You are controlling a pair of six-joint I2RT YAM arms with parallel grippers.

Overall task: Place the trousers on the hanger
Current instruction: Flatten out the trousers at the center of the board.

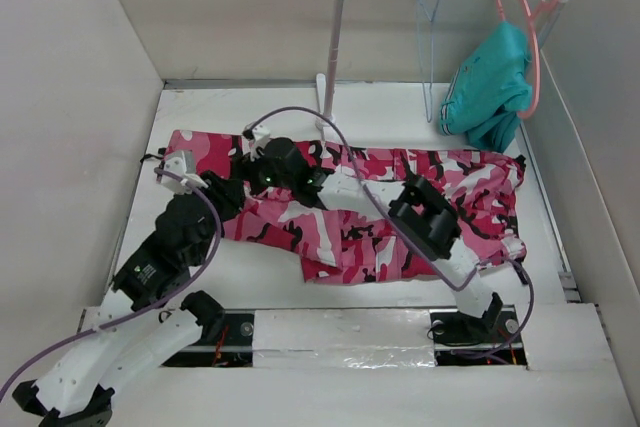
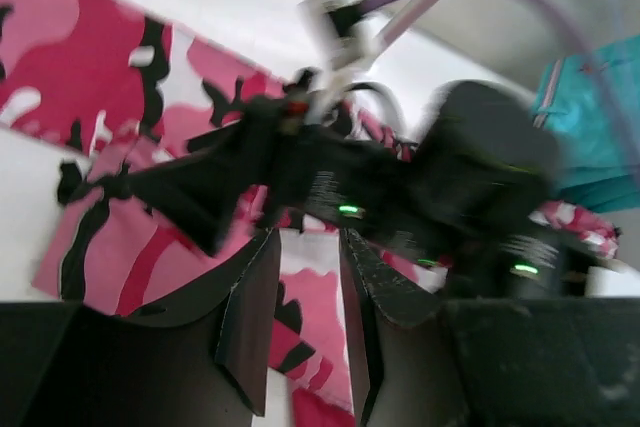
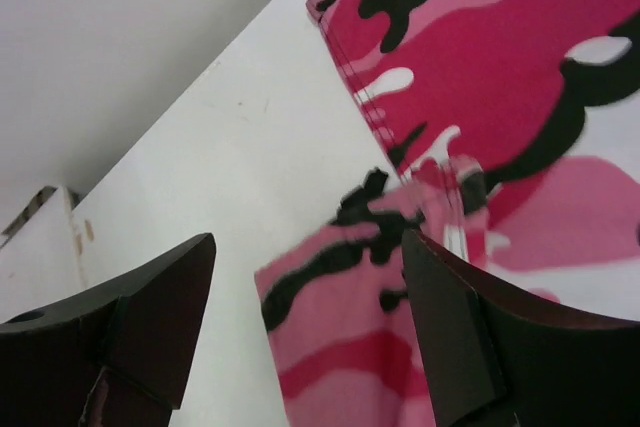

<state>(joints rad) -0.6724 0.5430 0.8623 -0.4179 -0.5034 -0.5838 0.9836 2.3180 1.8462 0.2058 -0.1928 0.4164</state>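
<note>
Soft camouflage trousers (image 1: 350, 247) lie rumpled, left fingers (image 2: 250, 327) narrowly parted, right fingers (image 3: 150, 317) spread wide above them.

Overhead and wrist close-ups over trousers (image 1: 340, 247)

- The right arm (image 2: 480, 167) is blurred in the left wrist view and hides part of the trousers (image 2: 90, 77).
- The trousers run off the right wrist view's right and bottom edges.
</note>
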